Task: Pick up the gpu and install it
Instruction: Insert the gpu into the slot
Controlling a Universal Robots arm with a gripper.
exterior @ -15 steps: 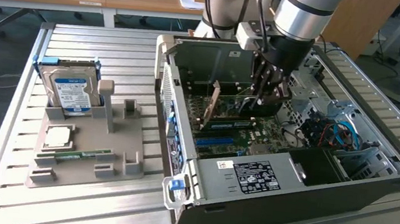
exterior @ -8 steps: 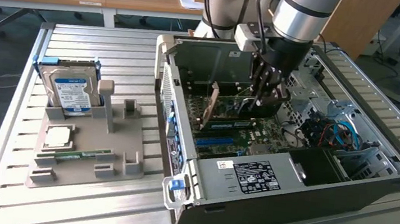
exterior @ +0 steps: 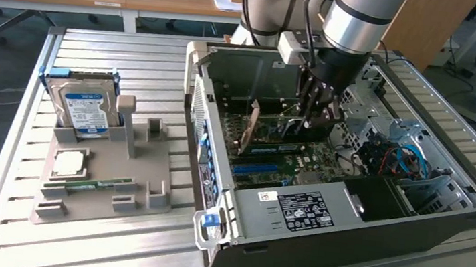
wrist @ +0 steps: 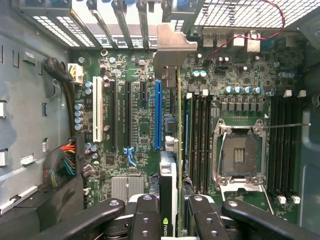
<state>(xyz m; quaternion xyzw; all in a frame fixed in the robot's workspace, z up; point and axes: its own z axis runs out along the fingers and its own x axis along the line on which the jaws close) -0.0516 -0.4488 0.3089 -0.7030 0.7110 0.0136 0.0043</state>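
Observation:
Down inside the open PC case, my gripper is shut on the gpu. The card stands on edge above the motherboard, its tan-brown metal bracket facing the exterior view's left. In the wrist view the gpu appears edge-on between my black fingers, and my gripper clamps it from both sides. Its metal bracket reaches the rear slot openings. The card runs just beside the blue expansion slot. Whether it sits in a slot I cannot tell.
On the slatted table a grey holder carries a silver hard drive, a CPU and a green RAM stick. Inside the case are the empty CPU socket, cable bundles and drive bays.

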